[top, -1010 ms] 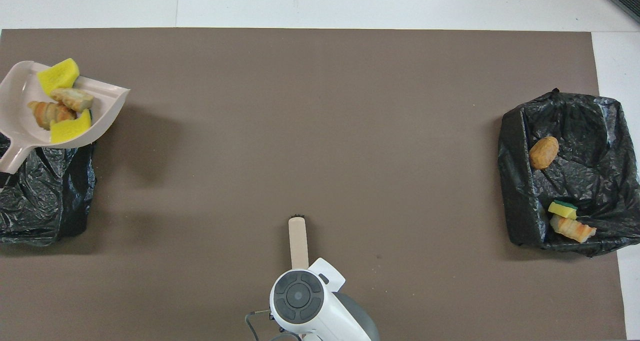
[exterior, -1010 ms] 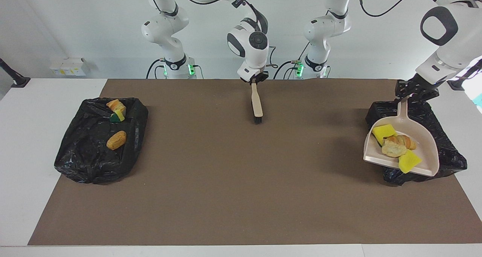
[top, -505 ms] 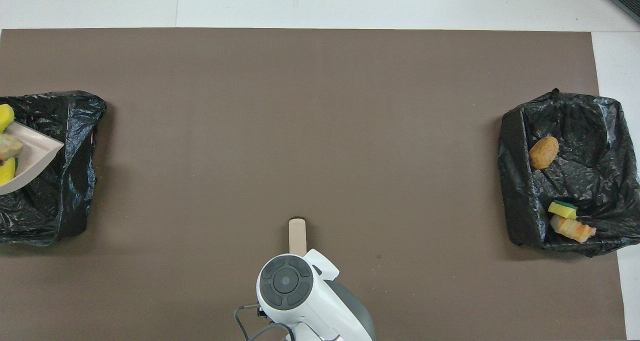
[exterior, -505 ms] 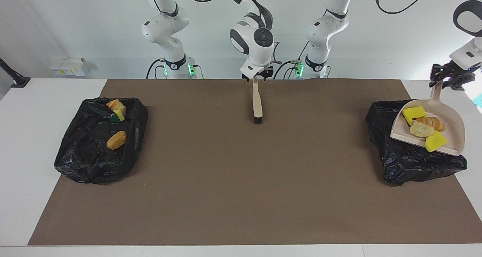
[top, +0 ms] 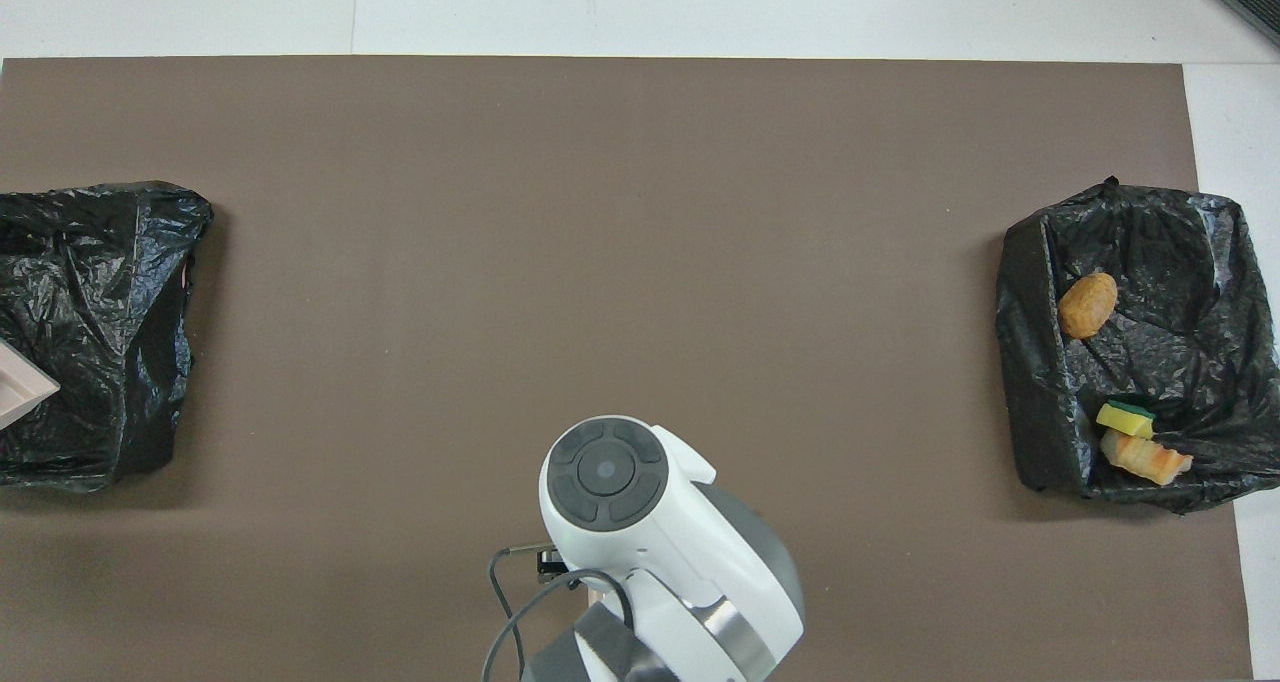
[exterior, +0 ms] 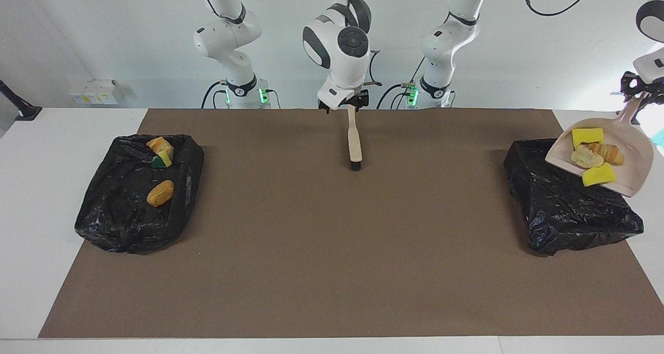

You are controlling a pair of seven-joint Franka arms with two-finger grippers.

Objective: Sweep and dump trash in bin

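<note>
My left gripper (exterior: 639,86) is shut on the handle of the beige dustpan (exterior: 630,175). It holds the pan tilted in the air over the black-bagged bin (exterior: 565,208) at the left arm's end of the table. In the pan lies trash: yellow sponge chunks (exterior: 587,135) and bread lumps (exterior: 586,158). In the overhead view only a corner of the dustpan (top: 20,397) shows. The brush (exterior: 354,141) lies on the brown mat near the robots. My right gripper (exterior: 345,104) hangs open well above it.
A second black-bagged bin (exterior: 104,219) stands at the right arm's end, holding a bread lump (exterior: 160,193), a sponge piece (exterior: 163,159) and another bread piece (exterior: 160,145). The brown mat (exterior: 332,250) covers the table. In the overhead view the right arm's wrist (top: 610,472) hides the brush.
The left arm has lifted the loaded dustpan up and toward the table's end, over the bin. The right gripper has opened and let go of the brush, which stays on the mat.
</note>
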